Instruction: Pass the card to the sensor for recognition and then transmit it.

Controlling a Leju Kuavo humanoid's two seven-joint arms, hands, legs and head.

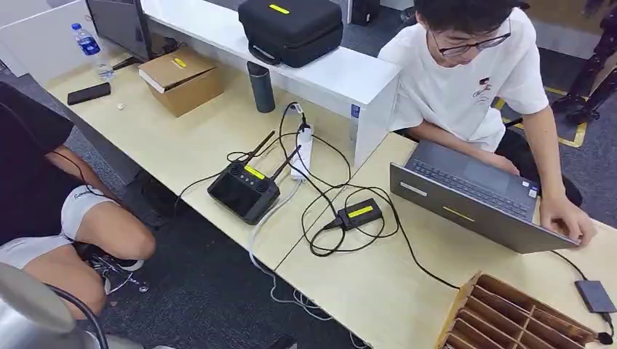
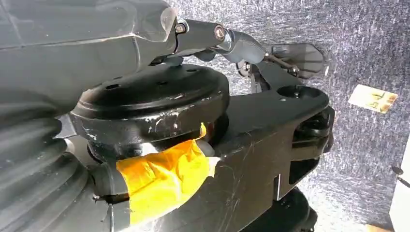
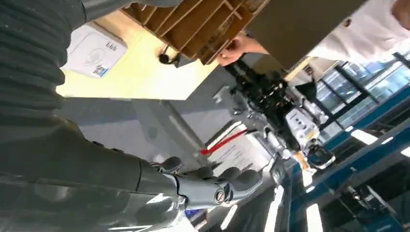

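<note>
A white square sensor box (image 3: pixel 94 50) with a printed logo lies on the pale table, beside a wooden slotted rack (image 3: pixel 193 24). My right hand (image 3: pixel 212 186) hangs off the table's edge with its fingers stretched out and nothing in them. My left hand (image 2: pixel 241 46) hangs low over grey carpet, fingers extended and holding nothing. A small pale yellowish slip (image 2: pixel 372 98) lies on the carpet beyond that hand; I cannot tell whether it is the card. In the head view my silver left arm (image 1: pixel 29 313) shows at the lower left corner.
A person in a white shirt (image 1: pixel 473 73) sits at a grey laptop (image 1: pixel 473 200) across the table. Another person (image 1: pixel 44 189) sits at the left. A black controller (image 1: pixel 244 189), cables, a wooden rack (image 1: pixel 509 316) and a small dark box (image 1: pixel 595 294) lie on the table (image 1: pixel 378 283).
</note>
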